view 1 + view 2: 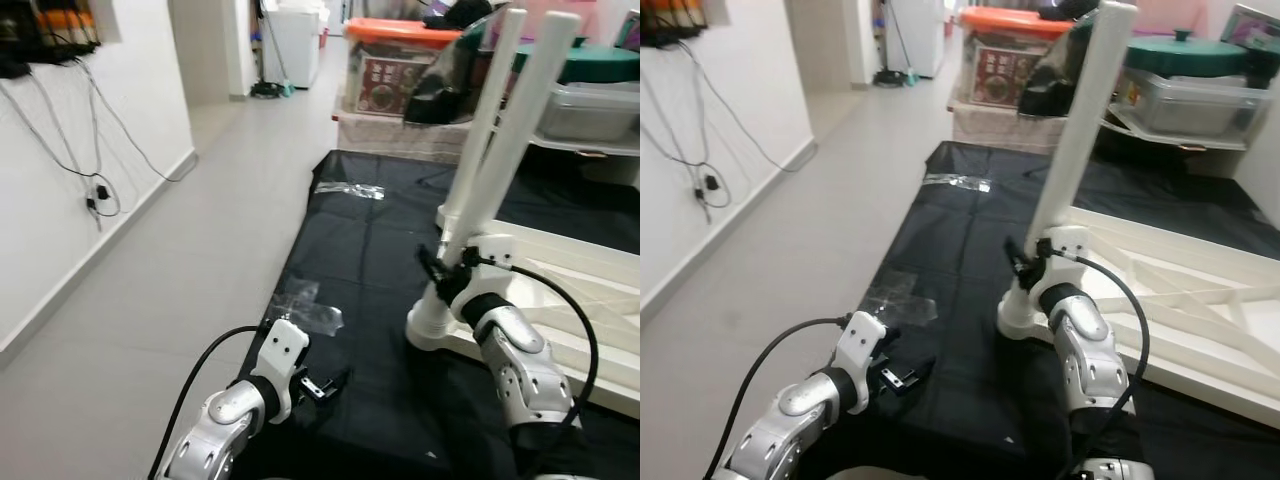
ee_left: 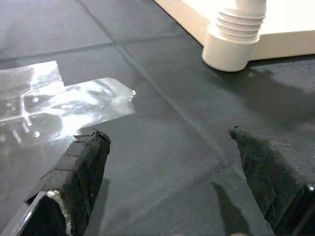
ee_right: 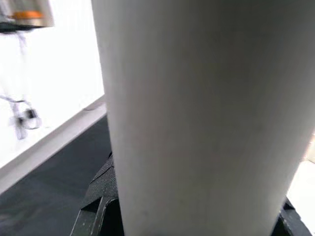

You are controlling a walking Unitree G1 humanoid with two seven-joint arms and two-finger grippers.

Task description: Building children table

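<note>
Two legs: white table legs [image 1: 520, 110] stand upright from the upturned white tabletop [image 1: 580, 300]; the nearer one rises from a ribbed round socket [image 2: 235, 34] at the tabletop's corner.
Tabletop place: it lies flat on the black mat [image 1: 370, 260], on the robot's right side of the mat, its corner socket touching the mat.
Right gripper: the right gripper [image 1: 1025, 262] is clasped around the lower part of the nearer leg, just above the socket; in the right wrist view the leg runs between the black fingers [image 3: 98, 196], which sit against it on both sides.
Right arm pose: the silver forearm reaches forward and up from the lower right, wrist bent toward the leg, a black cable looping over it.
Left gripper: the left gripper [image 2: 167, 167] hovers low over the mat with its two black fingers spread wide and nothing between them.
Left arm pose: the forearm stretches forward from the lower left, held low, well apart from the tabletop.
Mat: clear plastic film [image 2: 54, 105] lies on it just beside the left gripper.
Surroundings: grey tiled floor [image 1: 180, 250] to the left, white wall with hanging cables [image 1: 95, 190], and storage boxes [image 1: 400, 60] beyond the mat.
</note>
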